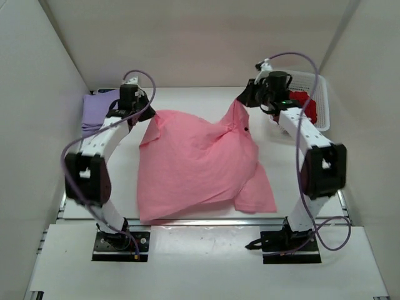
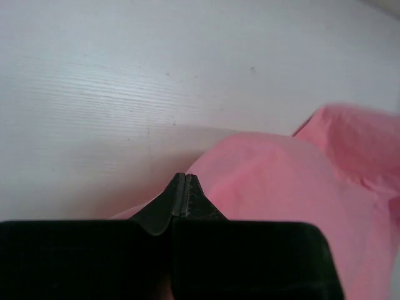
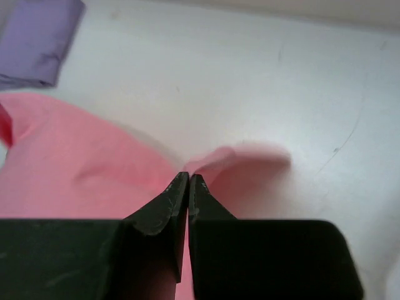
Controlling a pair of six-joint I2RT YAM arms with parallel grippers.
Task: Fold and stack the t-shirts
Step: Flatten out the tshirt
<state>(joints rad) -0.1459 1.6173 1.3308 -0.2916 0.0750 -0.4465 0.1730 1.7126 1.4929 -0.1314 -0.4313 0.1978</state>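
pink t-shirt (image 1: 194, 165) is pinched along its far edge by my left pincer (image 2: 181, 178) and right pincer (image 3: 189, 178), both clamped shut on cloth, likely to spread it flat for folding.

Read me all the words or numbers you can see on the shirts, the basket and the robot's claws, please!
None: no word, number, brand or sign can be read in any view.
The pink t-shirt, lavender t-shirt and dark red t-shirt are plain cloth.
The white basket shows no label.
The left claw and right claw are bare black.
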